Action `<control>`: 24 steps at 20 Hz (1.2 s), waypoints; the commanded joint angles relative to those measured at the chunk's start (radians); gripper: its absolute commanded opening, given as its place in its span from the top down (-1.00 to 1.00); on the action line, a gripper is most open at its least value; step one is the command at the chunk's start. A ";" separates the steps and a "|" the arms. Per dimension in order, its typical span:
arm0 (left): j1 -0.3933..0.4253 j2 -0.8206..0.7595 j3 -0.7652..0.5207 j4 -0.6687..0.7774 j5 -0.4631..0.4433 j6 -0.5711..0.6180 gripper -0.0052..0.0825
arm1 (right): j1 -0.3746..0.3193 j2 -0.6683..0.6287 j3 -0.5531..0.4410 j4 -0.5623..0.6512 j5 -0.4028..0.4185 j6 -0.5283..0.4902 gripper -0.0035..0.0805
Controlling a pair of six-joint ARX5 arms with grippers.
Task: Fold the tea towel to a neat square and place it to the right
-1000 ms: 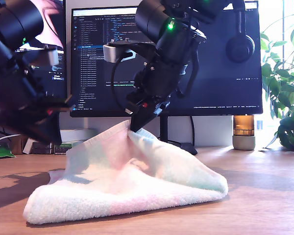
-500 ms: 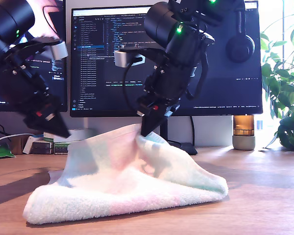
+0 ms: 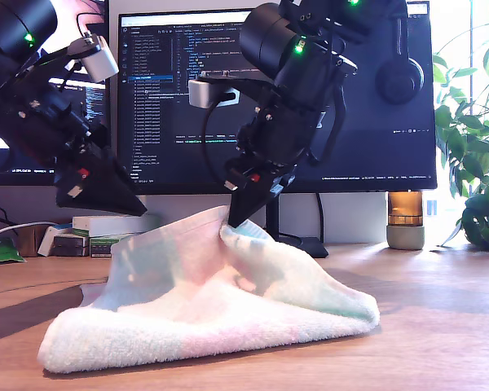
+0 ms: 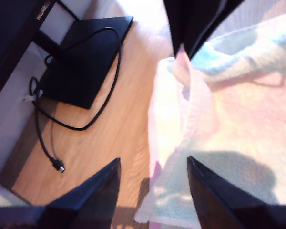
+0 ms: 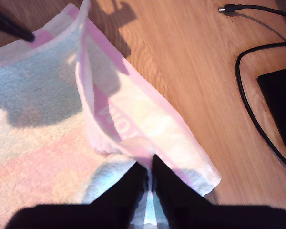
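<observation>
**One gripper off the cloth, one holding on**

Nearest to the exterior view, the single tea towel [image 3: 212, 318] lies on the worktop [image 3: 440, 326] in a loose doubled heap. Its rounded fold is to the front and its back edge is drawn up into a peak. This is not yet a square.

My second gripper [image 3: 232, 218] is at that peak, fingers closed tight on the pink-banded edge, much as it was a second ago.

The change is at my first gripper [image 3: 130, 204]. It has swung in and a little up from the exterior view's left, to over the towel's back edge. Its fingers are spread wide with nothing between them, hanging clear above the cloth.

I judge that the lifted edge hangs from one pinch. The next fold probably needs a fresh grip, or the edge laid down.

Count: one towel and two grippers. Behind them are one monitor foot [image 4: 81, 62] with one loose cable [image 4: 105, 95], two screens, the larger one [image 3: 375, 106] carrying one pair of headphones [image 3: 399, 77], one small amber jar [image 3: 406, 220], and one leafy plant [image 3: 473, 163].
</observation>
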 commanded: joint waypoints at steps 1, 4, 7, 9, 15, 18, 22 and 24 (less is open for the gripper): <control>0.011 0.061 -0.004 0.000 0.005 0.038 -0.01 | 0.008 0.005 0.000 0.005 -0.007 0.002 0.94; 0.023 0.130 0.029 0.000 0.003 0.056 -0.01 | 0.008 0.005 0.000 0.000 -0.007 0.003 0.94; 0.034 0.182 0.088 -0.002 0.003 0.079 -0.01 | 0.008 0.004 0.000 -0.009 -0.007 0.004 0.94; 0.044 0.205 0.136 -0.044 0.003 0.082 -0.01 | 0.008 0.004 0.000 -0.014 -0.007 0.003 0.94; 0.061 0.229 0.209 -0.177 0.003 0.108 0.00 | 0.008 0.004 0.000 -0.015 -0.007 0.003 0.94; 0.065 0.229 0.211 -0.233 0.005 0.106 0.02 | 0.008 0.004 0.000 -0.013 -0.007 0.003 0.94; 0.065 0.230 0.211 -0.241 0.035 0.089 0.02 | 0.008 0.004 0.000 -0.009 -0.007 0.003 0.94; 0.065 0.233 0.211 -0.239 0.042 0.089 0.02 | 0.008 0.004 0.000 -0.009 -0.007 0.003 0.94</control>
